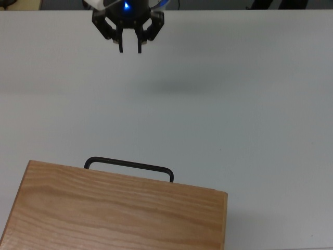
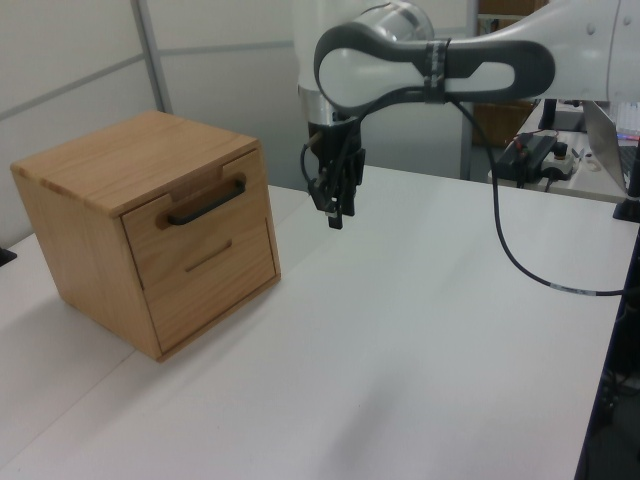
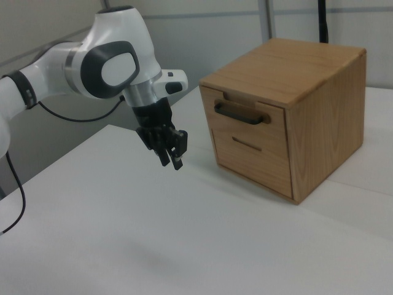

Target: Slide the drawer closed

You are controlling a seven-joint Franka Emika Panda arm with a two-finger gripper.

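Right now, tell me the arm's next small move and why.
Probably none toward the cabinet: the drawer already looks flush with the cabinet front in the left view, and the gripper hangs open above the table, away from the black bar handle. Holding position or retreating seems right.

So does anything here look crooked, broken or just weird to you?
Nothing stands out. The wooden cabinet sits squarely on the white table, and the drawer with the black handle looks pushed in flush with the front. The tool hangs open in the air, well clear of the cabinet, holding nothing.
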